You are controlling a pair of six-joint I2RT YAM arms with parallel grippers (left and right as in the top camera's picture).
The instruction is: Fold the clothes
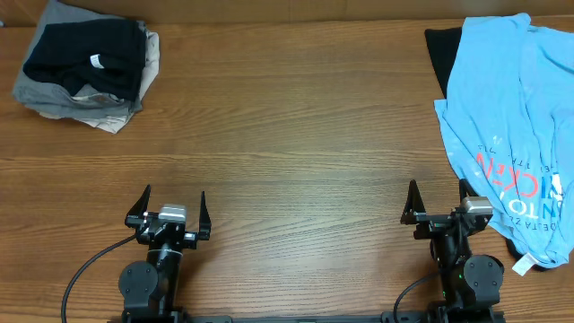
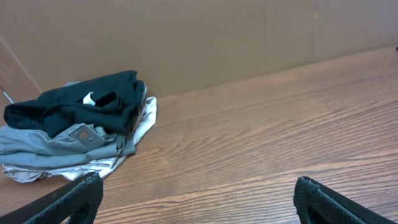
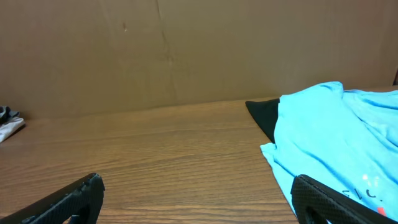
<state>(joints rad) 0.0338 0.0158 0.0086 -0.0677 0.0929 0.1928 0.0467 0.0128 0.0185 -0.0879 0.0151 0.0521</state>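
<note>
A light blue tee with red print (image 1: pixel 511 117) lies spread at the table's right side, over a black garment (image 1: pixel 442 52) whose corner shows at its top left. The blue tee also shows in the right wrist view (image 3: pixel 336 137), with the black corner (image 3: pixel 264 115) beside it. A folded black T-shirt with a small white label (image 1: pixel 90 54) lies on top of a pile at the far left; it also shows in the left wrist view (image 2: pixel 81 102). My left gripper (image 1: pixel 173 213) is open and empty near the front edge. My right gripper (image 1: pixel 437 208) is open and empty beside the blue tee's lower edge.
Grey and beige folded garments (image 1: pixel 85 103) lie under the black T-shirt at the far left, also seen in the left wrist view (image 2: pixel 68 146). A brown wall (image 3: pixel 186 50) stands behind the wooden table (image 1: pixel 287 135).
</note>
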